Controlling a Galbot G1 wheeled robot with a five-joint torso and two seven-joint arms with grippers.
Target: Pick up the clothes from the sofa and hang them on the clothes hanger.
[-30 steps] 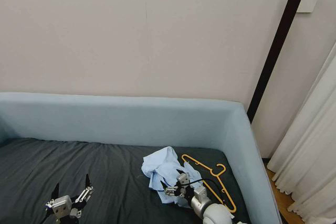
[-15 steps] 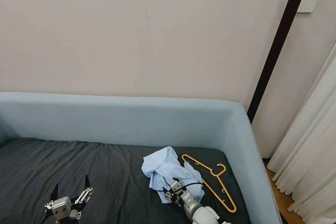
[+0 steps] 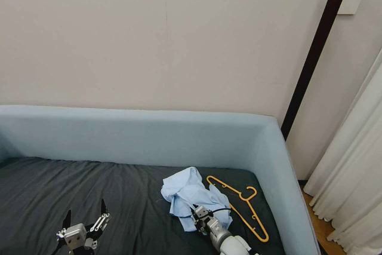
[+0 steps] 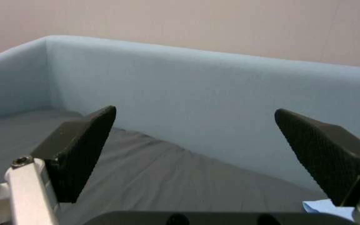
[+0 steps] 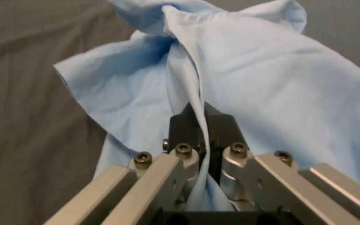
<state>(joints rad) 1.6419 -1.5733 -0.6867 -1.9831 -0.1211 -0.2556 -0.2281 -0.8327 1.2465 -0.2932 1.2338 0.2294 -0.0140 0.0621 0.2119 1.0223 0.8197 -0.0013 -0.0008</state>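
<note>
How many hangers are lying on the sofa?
1: an orange hanger lies on the dark seat beside the blue garment, near the sofa's right end. The garment could hide more.

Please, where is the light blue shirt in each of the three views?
Head view: blue shirt crumpled on the dark seat, beside the orange hanger.
Left wrist view: a corner, beside the open left gripper.
Right wrist view: central, pinched by the right gripper.
Shared landmark: the dark seat.
</note>
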